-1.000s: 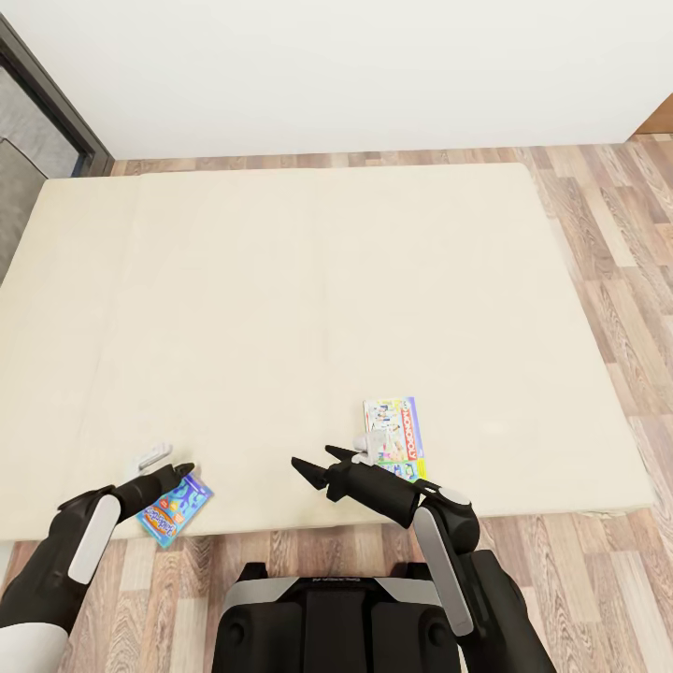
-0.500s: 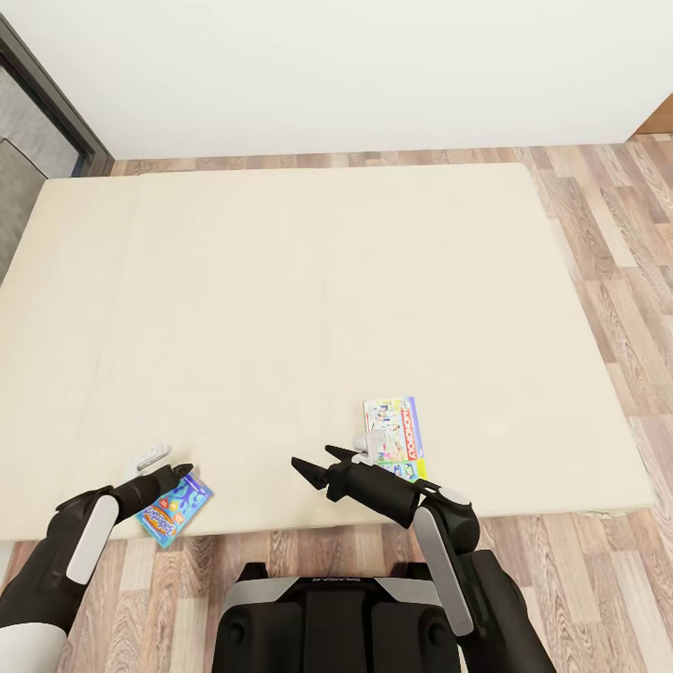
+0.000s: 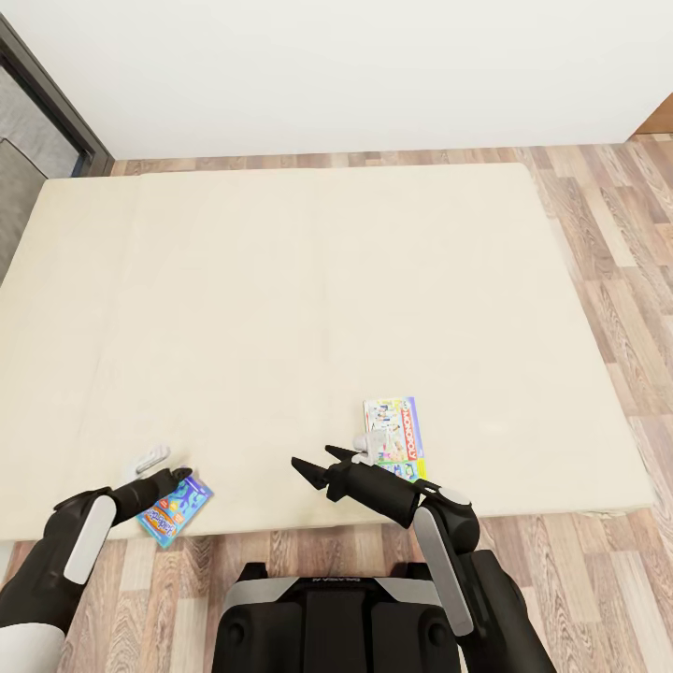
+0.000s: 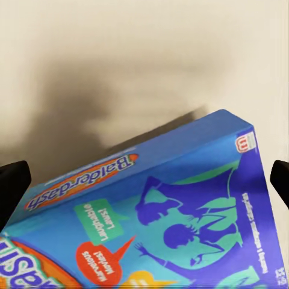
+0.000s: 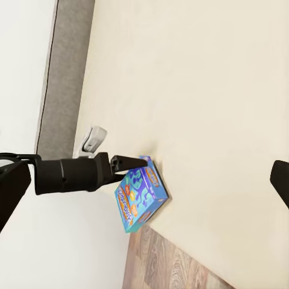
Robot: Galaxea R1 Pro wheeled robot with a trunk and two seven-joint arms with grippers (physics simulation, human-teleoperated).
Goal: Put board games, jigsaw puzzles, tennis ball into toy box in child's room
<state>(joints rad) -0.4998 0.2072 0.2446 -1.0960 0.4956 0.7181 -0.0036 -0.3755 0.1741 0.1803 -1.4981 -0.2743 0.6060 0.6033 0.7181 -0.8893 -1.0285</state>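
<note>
The blue board game [image 3: 174, 506] with cartoon art lies at the front edge of the beige bed [image 3: 299, 280], on its left side. My left gripper [image 3: 172, 464] hovers open just above the box's far end. In the left wrist view its dark fingertips [image 4: 12, 188] stand wide apart on either side of the blue board game [image 4: 162, 229]. The white Monopoly board game [image 3: 397, 436] lies flat near the bed's front right. My right gripper [image 3: 312, 457] hangs open over bare mattress just left of it. The right wrist view looks across at the blue box [image 5: 139, 200] and the left gripper [image 5: 114, 152].
A grey headboard [image 3: 23, 121] runs along the bed's left end, and a white wall stands behind. Wood floor [image 3: 617, 280] borders the bed on the right, far and near sides. My dark base [image 3: 327, 617] sits against the bed's front edge.
The left gripper has sunk slightly toward the blue box. The right arm and both boxes have stayed put.
</note>
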